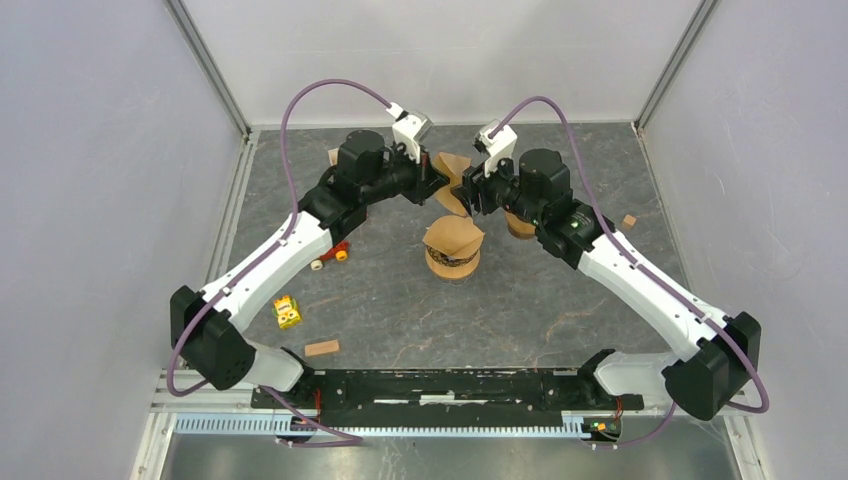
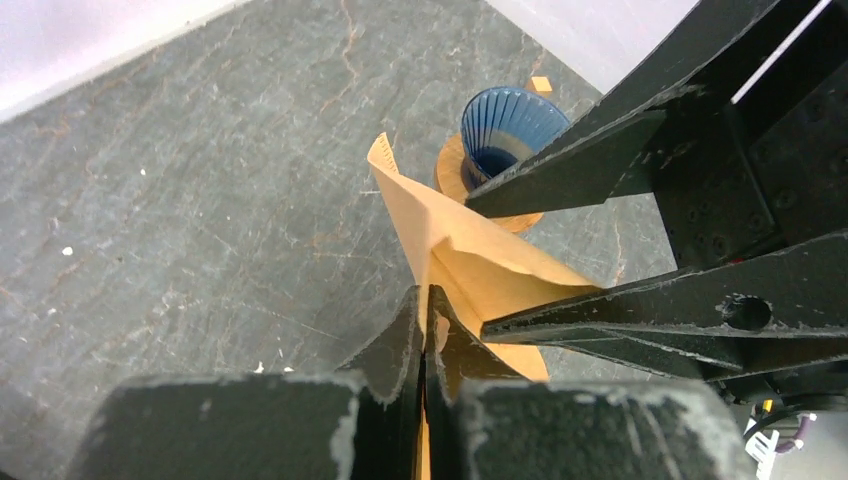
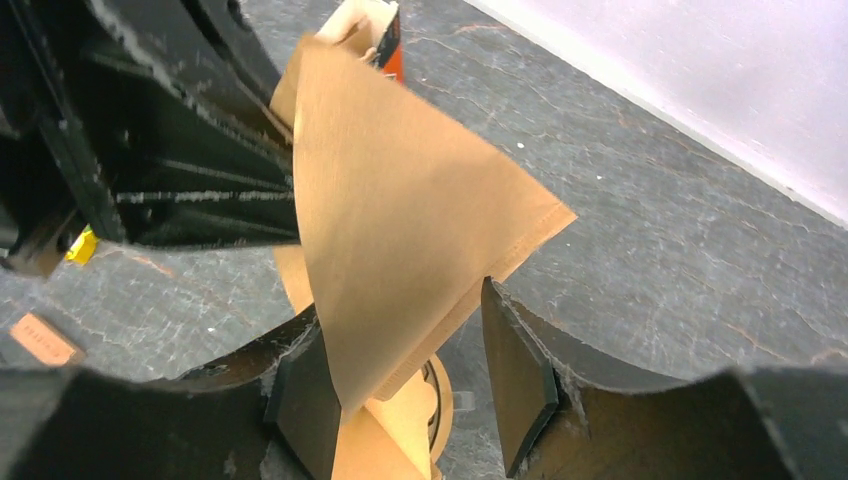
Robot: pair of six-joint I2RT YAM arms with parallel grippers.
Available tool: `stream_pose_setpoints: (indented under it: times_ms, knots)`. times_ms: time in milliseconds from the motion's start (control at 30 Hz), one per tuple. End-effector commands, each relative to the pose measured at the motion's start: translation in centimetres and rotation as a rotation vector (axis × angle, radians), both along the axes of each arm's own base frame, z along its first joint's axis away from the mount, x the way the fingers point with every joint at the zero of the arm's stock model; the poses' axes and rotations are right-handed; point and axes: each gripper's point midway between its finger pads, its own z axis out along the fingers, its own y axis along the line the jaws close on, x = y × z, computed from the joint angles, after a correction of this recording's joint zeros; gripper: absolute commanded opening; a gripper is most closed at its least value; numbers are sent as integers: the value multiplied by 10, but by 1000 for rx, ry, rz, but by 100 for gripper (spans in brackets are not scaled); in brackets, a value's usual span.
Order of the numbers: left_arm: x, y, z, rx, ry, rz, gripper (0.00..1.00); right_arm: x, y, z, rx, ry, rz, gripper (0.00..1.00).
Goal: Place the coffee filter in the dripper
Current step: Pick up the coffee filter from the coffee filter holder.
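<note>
Coffee filter (image 3: 400, 220) is up off the table, pinched flat along one edge between the fully closed fingers of your left gripper (image 2: 425, 305). Your right gripper (image 3: 400, 320) is partly open, with one finger on each side of the paper's free corner, and it clamps nothing. The blue dripper (image 2: 505, 130) stands on its wooden base on the table below your right gripper.

A yellow cube (image 1: 287, 312), a tan block (image 1: 321, 348) and a red wheeled toy (image 1: 332, 255) are scattered left; a tan chip (image 1: 628, 221) is set far right.
</note>
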Motion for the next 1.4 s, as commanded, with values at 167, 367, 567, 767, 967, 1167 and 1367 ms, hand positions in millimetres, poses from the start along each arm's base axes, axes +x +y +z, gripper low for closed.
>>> stream_pose_setpoints:
  times_ms: [167, 367, 567, 767, 967, 1167, 1367]
  knots:
    - [-7, 6, 32, -58, -159, -102, 2, -14, 6, 25, 49, -77, 84, 57]
    - [3, 12, 36, -109, -87, 0, 2, -1, -9, 27, 4, -103, -9, 57]
    - [16, 5, 32, -192, 20, 69, 2, 14, -14, 21, -12, -84, -90, 57]
    - [35, 4, 22, -252, 129, 173, 2, 24, -2, 7, 58, 28, -123, 58]
    - [39, 15, 24, -365, 176, 206, 2, 27, -8, -5, 155, 138, -139, 57]
    - [35, 13, 26, -421, 197, 178, 2, 28, -8, -10, 201, 186, -134, 56]
    - [34, 13, 21, -473, 221, 172, 2, 23, -2, -18, 298, 271, -85, 55]
